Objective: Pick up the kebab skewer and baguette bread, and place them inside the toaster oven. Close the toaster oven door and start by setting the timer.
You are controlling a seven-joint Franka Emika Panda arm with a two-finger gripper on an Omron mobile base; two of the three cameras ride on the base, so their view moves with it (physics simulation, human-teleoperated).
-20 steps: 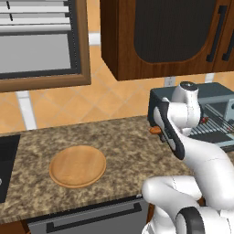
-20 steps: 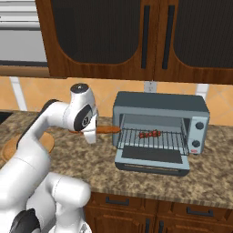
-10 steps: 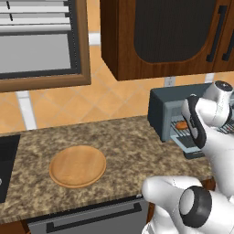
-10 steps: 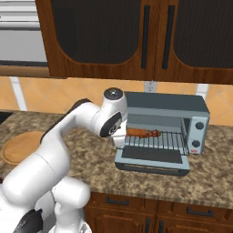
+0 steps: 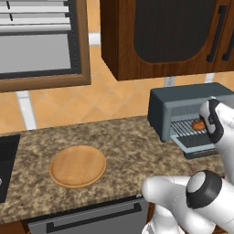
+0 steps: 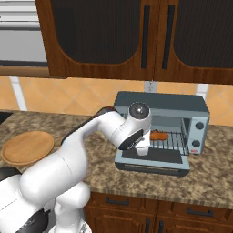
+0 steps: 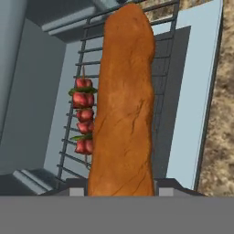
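My gripper [image 7: 121,188] is shut on the baguette bread [image 7: 123,105], a long orange-brown loaf that reaches out over the wire rack [image 7: 161,87] of the toaster oven [image 6: 164,103]. In the base views the baguette bread's [image 6: 158,135] [image 5: 199,124] far end sits inside the oven's mouth. The kebab skewer [image 7: 83,115], with red and dark chunks, lies on the rack just left of the loaf in the hand view. The toaster oven door [image 6: 154,162] [image 5: 196,144] hangs open, flat in front of the oven.
A round wooden plate [image 5: 77,165] [image 6: 27,146] lies on the speckled counter to the left of the oven. The control strip with knobs [image 6: 198,132] is on the oven's right side. Dark wood cabinets [image 6: 113,36] hang above.
The arm has swung right from near the plate to the oven's mouth, carrying the baguette bread in over the rack beside the skewer.
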